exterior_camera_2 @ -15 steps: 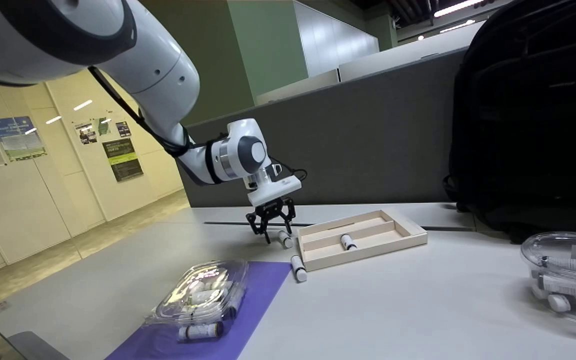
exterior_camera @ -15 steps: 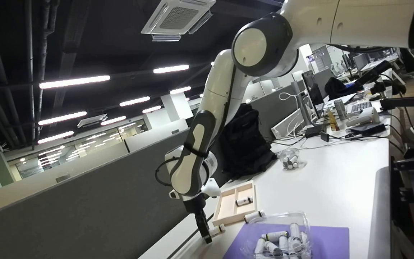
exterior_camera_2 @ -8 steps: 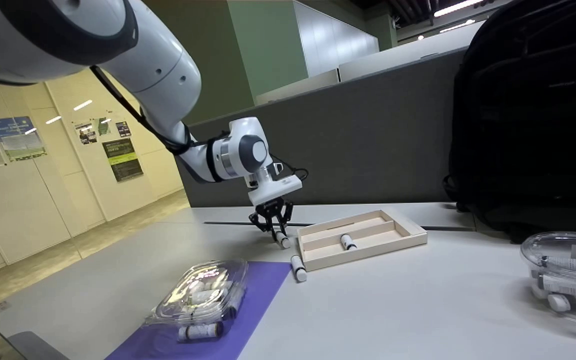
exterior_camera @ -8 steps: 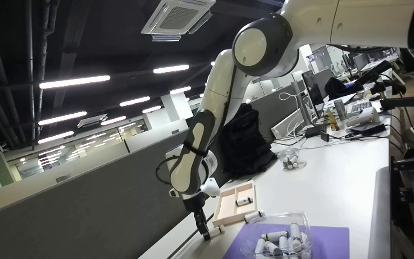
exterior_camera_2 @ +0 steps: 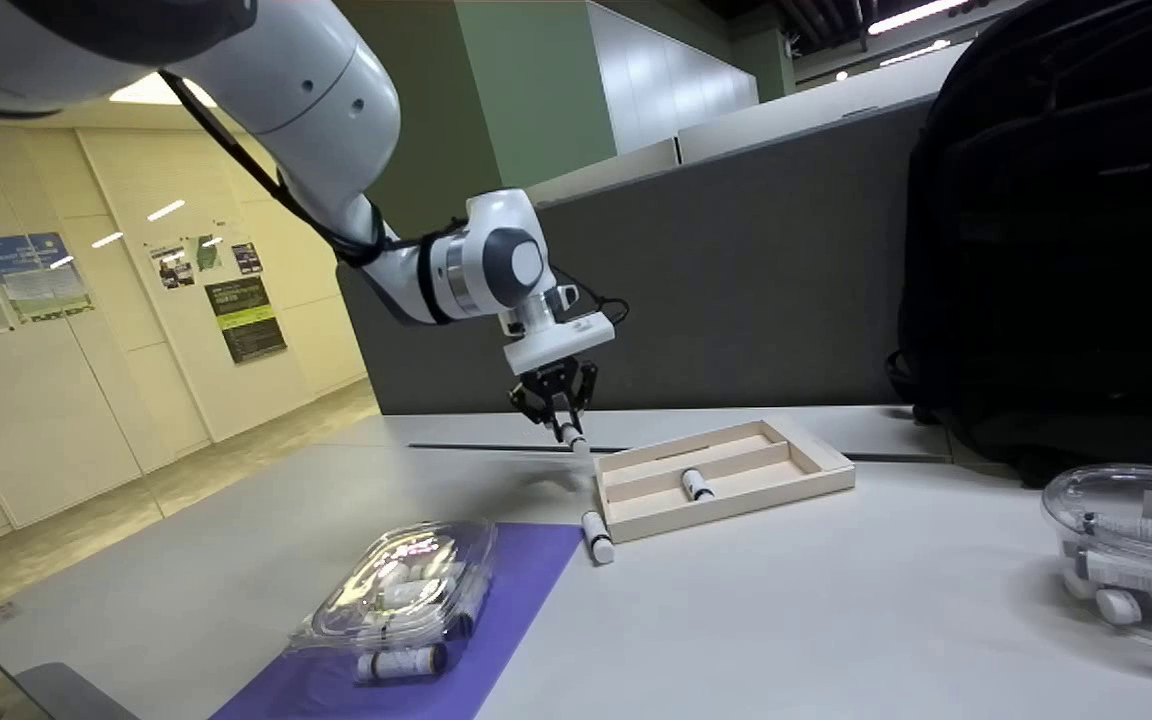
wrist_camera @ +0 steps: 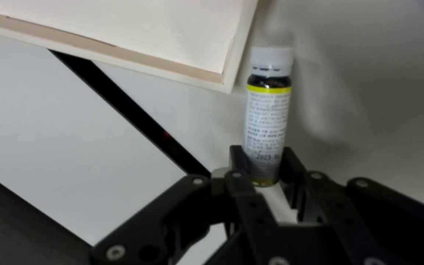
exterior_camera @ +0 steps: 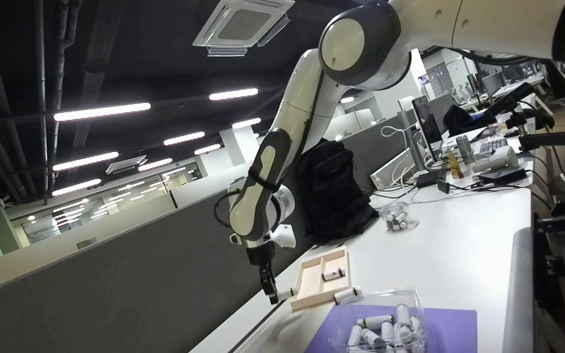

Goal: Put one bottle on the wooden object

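- Gripper (wrist_camera: 263, 159): fingers (wrist_camera: 239, 158) drawn in narrow in the wrist view, clasping the held bottle (wrist_camera: 269, 114) by its base end.
- Held bottle: off the table (exterior_camera_2: 796, 620), cap foremost, just beside a corner of the wooden tray (exterior_camera_2: 746, 502); contact with the rim cannot be told.
- Change: the held bottle leaves the table. The grasp appears complete and the lift in progress; placing on the wood remains.
- Difference: half a second earlier the same bottle lies on the table with the gripper at it; now both stand higher in both exterior views.
- Wooden tray: divided lengthwise, unmoved, with a second bottle (exterior_camera_2: 696, 485) lying in one compartment. The next move probably calls for a carry over the low wall; too low a path could knock the cap against it.
- Loose bottle (exterior_camera_2: 597, 537): on its side just beside the tray's end, in its earlier place.
- Purple mat (exterior_camera_2: 511, 600): bears a clear plastic box (exterior_camera: 395, 295) of further bottles (exterior_camera: 378, 321), unchanged.
- Round tub (exterior_camera_2: 1086, 490): also holding bottles, well apart from the gripper, with a black backpack (exterior_camera: 331, 191) standing behind it; both as in the earlier frame.
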